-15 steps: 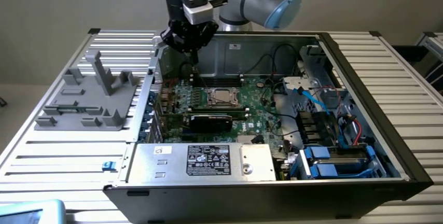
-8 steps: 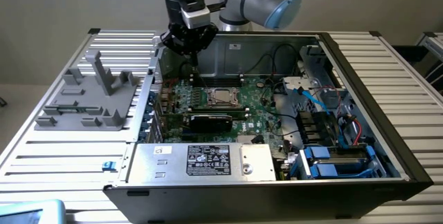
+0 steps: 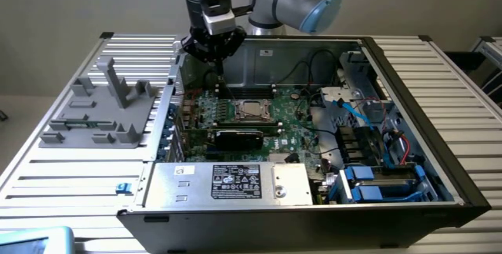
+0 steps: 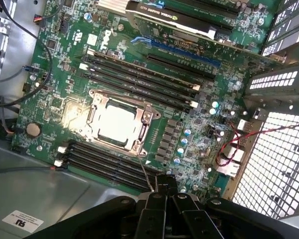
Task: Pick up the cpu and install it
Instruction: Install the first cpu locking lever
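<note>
The cpu [image 3: 251, 110] [image 4: 117, 124], a flat silver square, lies inside the metal socket frame [image 4: 143, 113] on the green motherboard [image 3: 294, 130] in the open computer case. My gripper [image 3: 220, 70] [image 4: 167, 188] hangs above the board near the case's rear wall, toward the exterior view's left of the socket and apart from the cpu. Its fingers are shut together with nothing between them. A thin wire lever [image 4: 145, 172] sticks out from the socket frame toward the gripper.
A black graphics card [image 3: 239, 136] sits in front of the socket, and a silver labelled box [image 3: 227, 183] fills the case's front. Memory slots [image 4: 139, 79] flank the socket. Cables and blue drive bays [image 3: 377, 183] crowd the exterior view's right. A grey fixture [image 3: 102, 113] stands outside the case.
</note>
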`<state>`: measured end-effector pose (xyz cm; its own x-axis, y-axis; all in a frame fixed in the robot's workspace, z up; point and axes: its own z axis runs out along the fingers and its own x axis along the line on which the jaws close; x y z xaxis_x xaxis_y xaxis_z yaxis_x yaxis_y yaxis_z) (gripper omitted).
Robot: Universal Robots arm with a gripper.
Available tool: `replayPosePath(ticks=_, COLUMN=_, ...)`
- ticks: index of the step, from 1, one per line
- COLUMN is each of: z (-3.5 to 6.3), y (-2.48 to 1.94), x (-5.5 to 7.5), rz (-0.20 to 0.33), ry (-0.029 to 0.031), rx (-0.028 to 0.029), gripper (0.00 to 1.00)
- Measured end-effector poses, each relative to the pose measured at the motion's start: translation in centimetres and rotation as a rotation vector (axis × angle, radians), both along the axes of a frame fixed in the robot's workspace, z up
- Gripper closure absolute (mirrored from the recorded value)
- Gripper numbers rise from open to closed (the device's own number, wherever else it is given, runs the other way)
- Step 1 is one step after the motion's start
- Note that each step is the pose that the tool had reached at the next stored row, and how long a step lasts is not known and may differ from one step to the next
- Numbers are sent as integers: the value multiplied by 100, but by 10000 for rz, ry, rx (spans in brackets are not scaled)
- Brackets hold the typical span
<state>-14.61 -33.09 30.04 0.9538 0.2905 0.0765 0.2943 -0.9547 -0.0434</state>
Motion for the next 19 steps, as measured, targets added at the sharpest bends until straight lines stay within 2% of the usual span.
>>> replayPosePath(ticks=5, z=-44, y=0, x=-3, rz=-359, ry=1, rx=54, gripper=89)
replayPosePath(ticks=10, z=-107, y=0, x=-17, rz=-597, ry=0, rx=74, gripper=89)
replayPosePath(ticks=12, z=-131, y=0, x=-37, rz=-597, ry=2, rx=109, gripper=89)
replayPosePath(ticks=15, z=-147, y=3, x=-48, rz=-592, ry=5, rx=247, gripper=89)
replayPosePath(ticks=17, z=-157, y=8, x=-49, rz=-595, ry=11, rx=416, gripper=89)
replayPosePath(ticks=19, z=-177, y=29, x=-49, rz=-594, ry=15, rx=521, gripper=89)
